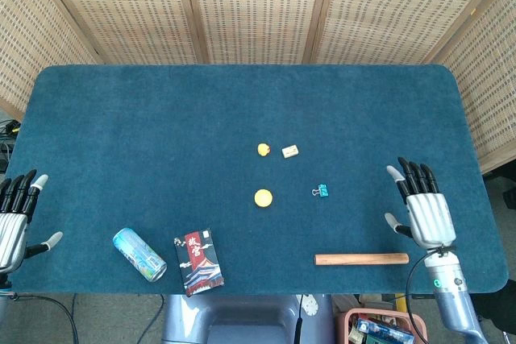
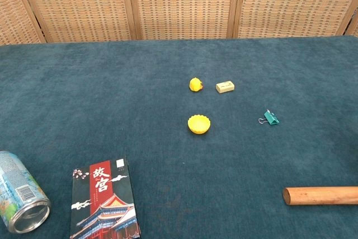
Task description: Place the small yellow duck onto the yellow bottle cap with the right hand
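Note:
The small yellow duck sits near the middle of the blue table. The yellow bottle cap lies a short way nearer to me, open side up. My right hand hovers at the right edge of the table, fingers spread and empty, far right of both. My left hand is at the left edge, fingers apart and holding nothing. Neither hand shows in the chest view.
A small beige block lies just right of the duck. A green binder clip sits right of the cap. A wooden rod lies below my right hand. A drink can and a booklet rest front left.

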### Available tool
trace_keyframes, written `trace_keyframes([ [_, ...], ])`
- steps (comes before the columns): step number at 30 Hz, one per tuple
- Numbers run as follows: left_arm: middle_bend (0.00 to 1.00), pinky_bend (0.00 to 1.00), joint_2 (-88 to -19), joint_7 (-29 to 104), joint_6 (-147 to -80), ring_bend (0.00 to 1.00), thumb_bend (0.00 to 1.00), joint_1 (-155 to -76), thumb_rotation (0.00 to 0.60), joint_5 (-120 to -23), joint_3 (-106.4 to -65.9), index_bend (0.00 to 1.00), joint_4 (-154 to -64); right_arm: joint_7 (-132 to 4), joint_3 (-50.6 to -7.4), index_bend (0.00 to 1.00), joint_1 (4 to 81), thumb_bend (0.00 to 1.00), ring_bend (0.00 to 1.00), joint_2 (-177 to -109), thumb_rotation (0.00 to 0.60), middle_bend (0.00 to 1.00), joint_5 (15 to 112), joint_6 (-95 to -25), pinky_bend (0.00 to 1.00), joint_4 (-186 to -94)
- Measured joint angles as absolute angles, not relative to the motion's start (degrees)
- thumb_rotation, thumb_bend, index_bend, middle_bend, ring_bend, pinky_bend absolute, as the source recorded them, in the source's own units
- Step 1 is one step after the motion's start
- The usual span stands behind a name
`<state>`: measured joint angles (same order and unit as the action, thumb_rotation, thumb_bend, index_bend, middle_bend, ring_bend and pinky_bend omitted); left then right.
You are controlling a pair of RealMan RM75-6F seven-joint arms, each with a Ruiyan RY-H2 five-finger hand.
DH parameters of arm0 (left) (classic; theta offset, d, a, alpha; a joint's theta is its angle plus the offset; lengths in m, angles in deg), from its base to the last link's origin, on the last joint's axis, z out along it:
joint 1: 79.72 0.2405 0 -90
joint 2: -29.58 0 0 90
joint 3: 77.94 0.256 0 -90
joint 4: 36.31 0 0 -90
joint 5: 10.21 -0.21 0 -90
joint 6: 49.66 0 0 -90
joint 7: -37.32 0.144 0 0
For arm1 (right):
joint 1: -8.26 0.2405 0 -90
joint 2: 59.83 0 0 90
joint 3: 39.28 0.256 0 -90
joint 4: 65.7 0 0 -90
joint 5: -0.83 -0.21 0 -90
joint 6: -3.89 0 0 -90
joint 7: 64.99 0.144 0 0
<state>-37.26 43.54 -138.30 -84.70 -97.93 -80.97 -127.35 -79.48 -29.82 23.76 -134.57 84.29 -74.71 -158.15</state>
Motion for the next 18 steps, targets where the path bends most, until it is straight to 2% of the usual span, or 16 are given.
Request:
trace_keyframes([
  [6,0.00,0.00,-37.19,42.75,-137.41,0.00,0.10,-84.89,0.600,-96.73,-81.31,0.00,-126.85,-86.52,-24.57,0.13,31.69,0.20,0.00,-136.79,0.600,0.00,79.61,-67.38,0.00,-159.72],
  [10,0.00,0.00,-37.30,42.17,-136.55,0.00,0.10,-85.13,0.600,-95.73,-81.60,0.00,-126.03,-91.95,-21.46,0.15,38.50,0.20,0.00,-141.14,0.600,0.00,73.44,-60.95,0.00,-158.30],
  [18,0.00,0.00,-37.42,41.55,-136.15,0.00,0.11,-85.27,0.600,-93.97,-82.48,0.00,-125.00,-100.51,-16.58,0.21,52.61,0.20,0.00,-152.97,0.600,0.00,59.13,-52.82,0.00,-148.01],
])
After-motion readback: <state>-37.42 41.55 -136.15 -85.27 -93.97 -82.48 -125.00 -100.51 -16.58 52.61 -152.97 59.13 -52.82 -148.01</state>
